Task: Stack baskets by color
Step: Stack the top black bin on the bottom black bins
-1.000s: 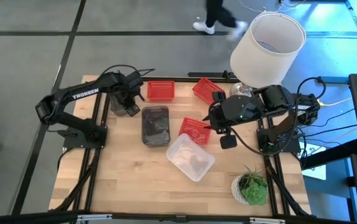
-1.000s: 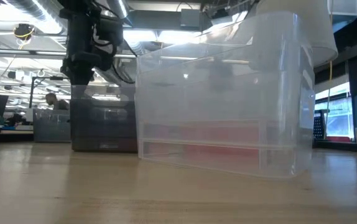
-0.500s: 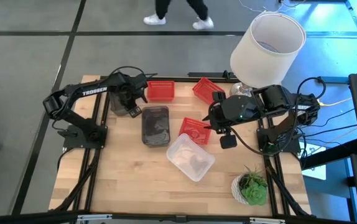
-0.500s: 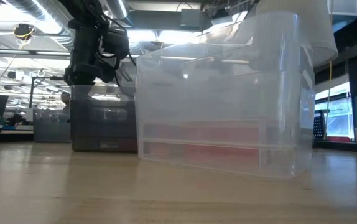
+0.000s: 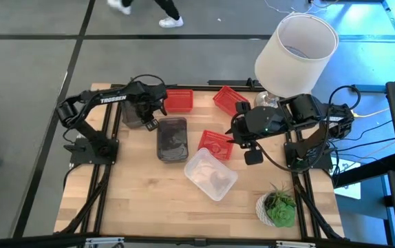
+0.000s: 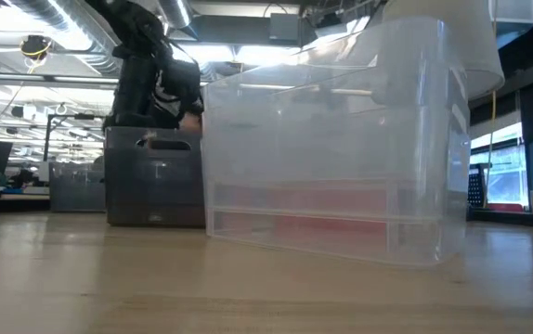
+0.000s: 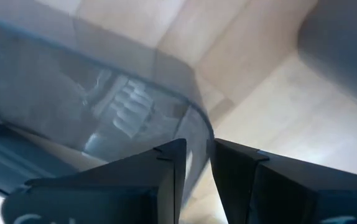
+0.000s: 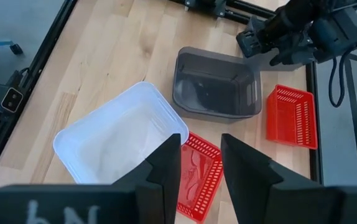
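- I judge the task barely started: no basket sits fully nested in another of its colour yet, as far as I can see from above.
- My left gripper (image 5: 149, 118) is coming down at the wall of a smoky grey basket (image 5: 137, 116) at the far left of the table (image 5: 135, 200); in the left wrist view the thin grey wall runs up between the two fingers (image 7: 166, 180), so I read that as being about to grip its rim.
- A second grey basket (image 5: 172, 140) stands just beside it, toward the table's middle. That pair looks like the next stack.
- Three red mesh baskets are still apart: one (image 5: 178, 100) at the far edge, one (image 5: 228, 98) tilted near the lampshade (image 5: 296, 54), and one (image 5: 216, 145) partly under the clear basket (image 5: 211, 173).
- I see only one clear basket, so I cannot tell whether it has a partner.
- My right gripper (image 8: 200, 165) hovers above the red and clear baskets with its fingers spread and nothing between them.
- Hard to make out: in the low view the clear basket fills most of the picture and blurs the red ones. The grey baskets stand on the wood.
- The right arm covers part of the middle red basket from above.
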Robot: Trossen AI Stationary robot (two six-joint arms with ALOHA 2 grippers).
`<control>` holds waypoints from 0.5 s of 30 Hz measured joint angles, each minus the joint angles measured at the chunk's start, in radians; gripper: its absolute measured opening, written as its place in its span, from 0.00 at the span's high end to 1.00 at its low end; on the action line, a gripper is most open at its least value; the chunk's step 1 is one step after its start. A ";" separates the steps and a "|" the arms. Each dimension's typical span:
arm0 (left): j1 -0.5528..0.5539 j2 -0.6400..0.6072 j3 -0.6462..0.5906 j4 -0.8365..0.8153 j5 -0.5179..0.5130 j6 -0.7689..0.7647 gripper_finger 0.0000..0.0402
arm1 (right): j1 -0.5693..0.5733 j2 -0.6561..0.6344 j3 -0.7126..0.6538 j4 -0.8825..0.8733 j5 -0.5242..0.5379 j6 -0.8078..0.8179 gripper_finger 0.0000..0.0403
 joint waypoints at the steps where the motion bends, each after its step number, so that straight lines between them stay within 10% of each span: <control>1: 0.000 0.005 0.000 0.012 -0.007 0.008 0.84 | 0.000 0.000 0.000 0.000 0.000 0.000 0.72; 15: -0.026 0.049 0.000 -0.083 -0.094 0.222 0.99 | 0.000 0.000 0.000 0.000 0.000 -0.003 0.72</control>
